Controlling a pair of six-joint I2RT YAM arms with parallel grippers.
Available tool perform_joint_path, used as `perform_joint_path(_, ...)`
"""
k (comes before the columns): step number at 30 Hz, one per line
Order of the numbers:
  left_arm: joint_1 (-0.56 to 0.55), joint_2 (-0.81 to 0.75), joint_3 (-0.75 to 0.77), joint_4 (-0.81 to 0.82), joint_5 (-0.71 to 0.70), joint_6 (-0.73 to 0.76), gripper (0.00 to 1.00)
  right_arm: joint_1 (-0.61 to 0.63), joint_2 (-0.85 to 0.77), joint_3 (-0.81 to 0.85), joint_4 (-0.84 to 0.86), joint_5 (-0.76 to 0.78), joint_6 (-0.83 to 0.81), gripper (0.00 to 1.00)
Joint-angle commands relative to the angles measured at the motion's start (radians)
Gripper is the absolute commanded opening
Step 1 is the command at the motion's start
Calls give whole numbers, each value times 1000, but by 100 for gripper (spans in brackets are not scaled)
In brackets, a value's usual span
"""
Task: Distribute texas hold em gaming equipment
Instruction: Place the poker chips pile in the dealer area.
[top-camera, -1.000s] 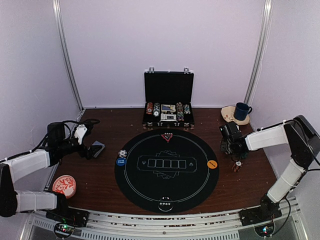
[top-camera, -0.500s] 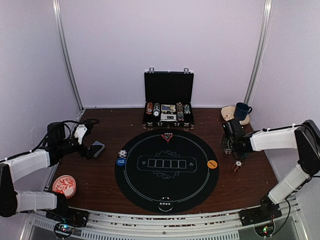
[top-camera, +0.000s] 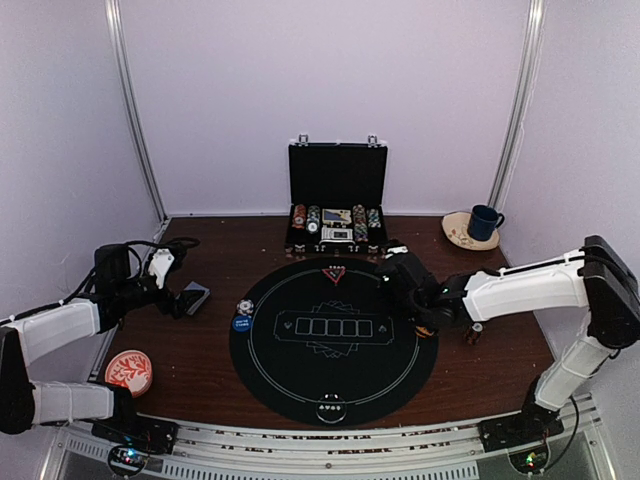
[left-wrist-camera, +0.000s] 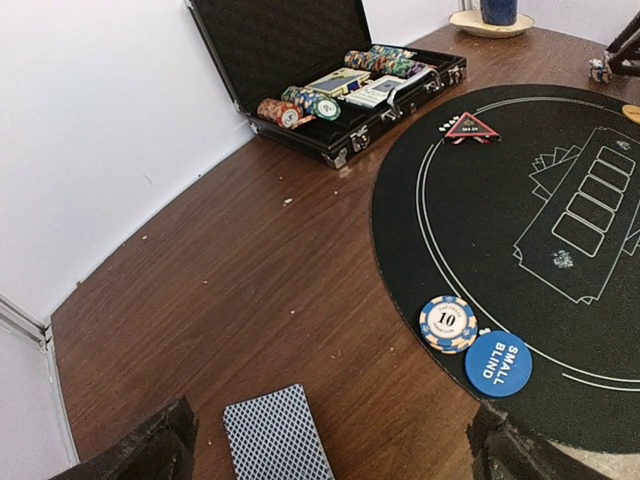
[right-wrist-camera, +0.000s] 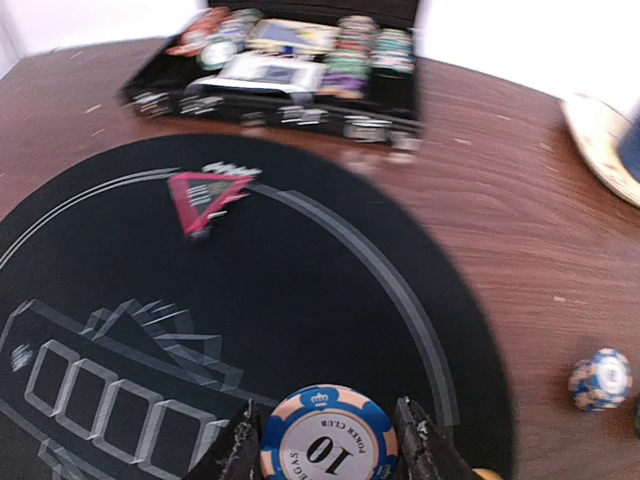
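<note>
Texas hold em gaming equipment lies scattered over a round black mat (top-camera: 330, 385) and the brown bench (top-camera: 200, 350) around it. Nearest the arm bases, a dark button (top-camera: 330, 410) sits at the mat's near edge, and a red-and-white patterned dish (top-camera: 129, 370) rests off to the left. Further in on that side, a deck of playing cards (left-wrist-camera: 275, 435) lies on the wood directly below the left jaws. These stand wide apart and hold nothing, and that arm has not stirred over the past second. Just beyond, a blue disc (left-wrist-camera: 498, 363) lettered SMALL BLIND and a striped chip (left-wrist-camera: 448, 324) sit side by side, about touching, at the mat's left rim.

The change is on the right. A second ago the right arm hung off the mat, above the loose chips (right-wrist-camera: 600, 380) on the bare wood. It has since swung in over the mat's right side. The right jaws are clamped on a chip marked 10 (right-wrist-camera: 325, 435), gripped by its edges with its face toward the wrist camera. An orange disc (top-camera: 425, 331) peeks out just beside the arm. My judgement is that this chip is being carried to a player's place, so setting it down flat comes next.

Farther off, the red triangle marker (right-wrist-camera: 205, 195) sits at the mat's far edge. Behind it is the open briefcase (left-wrist-camera: 340, 90) with its chip rows, and a blue cup (top-camera: 486, 220) stands in the far right corner.
</note>
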Motion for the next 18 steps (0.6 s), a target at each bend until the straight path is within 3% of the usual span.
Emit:
perform_joint_path(1, -2, 3, -3, 51, -6, -1, 98, 143, 99, 92, 1, 24, -42, 28)
perform_joint_path(11, -2, 4, -4, 52, -11, -1, 98, 424, 246, 236, 62, -75, -105, 27)
perform_joint_path(18, -2, 3, -4, 51, -12, 0, 98, 538, 288, 260, 86, -115, -142, 28)
